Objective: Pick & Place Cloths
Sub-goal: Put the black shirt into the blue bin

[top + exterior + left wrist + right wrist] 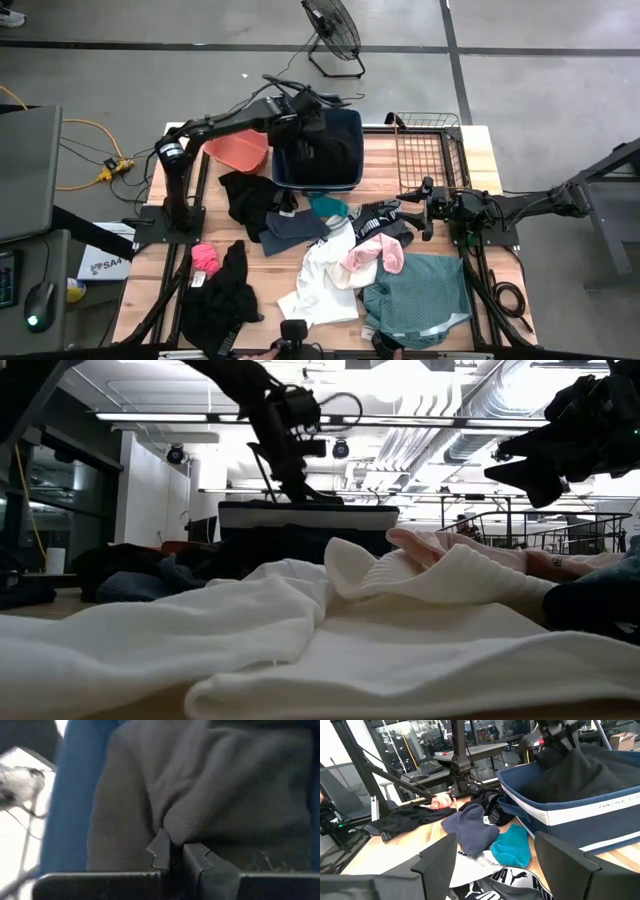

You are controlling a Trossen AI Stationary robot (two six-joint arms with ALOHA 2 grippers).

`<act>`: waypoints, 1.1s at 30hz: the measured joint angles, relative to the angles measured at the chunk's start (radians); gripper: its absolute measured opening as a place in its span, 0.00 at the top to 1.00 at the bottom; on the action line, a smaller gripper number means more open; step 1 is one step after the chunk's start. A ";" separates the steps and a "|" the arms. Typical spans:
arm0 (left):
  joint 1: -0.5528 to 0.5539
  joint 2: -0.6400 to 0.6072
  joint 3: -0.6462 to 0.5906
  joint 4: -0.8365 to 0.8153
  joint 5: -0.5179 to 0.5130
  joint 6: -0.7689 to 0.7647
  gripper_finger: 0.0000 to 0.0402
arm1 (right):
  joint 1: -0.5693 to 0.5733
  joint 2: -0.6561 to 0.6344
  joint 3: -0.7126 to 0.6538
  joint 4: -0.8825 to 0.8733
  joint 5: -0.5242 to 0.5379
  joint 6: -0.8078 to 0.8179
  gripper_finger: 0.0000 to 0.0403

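Observation:
My left gripper [300,108] is over the navy tub [352,178] at the table's far side, shut on a black cloth [318,140] that fills the tub. The right wrist view shows the cloth [580,770] heaped inside the tub [570,820]. More cloths lie spread on the table: black [250,200], navy [290,232], small teal [328,208], black-and-white patterned [378,216], white [325,282], pale pink [375,255], large teal-green [420,296] and another black one [220,296]. My right gripper [405,212] waits open at the table's right side. My left gripper pinches a raised fold of the black cloth [175,832] between its two fingertips [160,851]. The fingers slant down from above. The cloth drapes below them, with most of it resting in the tub.
An orange basin [240,148] stands left of the tub. A wire basket [428,150] sits at the far right of the table. A hot pink item [205,257] lies near the left edge. A floor fan [335,35] stands beyond the table.

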 joint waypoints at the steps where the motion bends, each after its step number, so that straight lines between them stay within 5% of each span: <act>1: 0.003 0.010 0.000 -0.007 0.002 -0.007 0.95 | 0.000 0.000 0.000 0.000 0.000 0.000 0.36; 7: 0.003 0.067 0.000 0.013 0.006 -0.001 0.88 | 0.000 0.000 0.000 0.000 0.000 0.000 0.36; 15: 0.003 0.130 0.000 0.098 0.045 0.032 0.98 | 0.000 0.000 0.000 0.000 0.000 0.000 0.36; 29: 0.003 0.162 0.029 0.086 0.054 -0.047 0.90 | 0.000 0.000 0.000 0.000 0.000 0.000 0.36; 33: 0.002 0.160 0.054 0.056 0.072 -0.054 0.79 | 0.000 0.000 0.000 0.000 0.000 0.000 0.36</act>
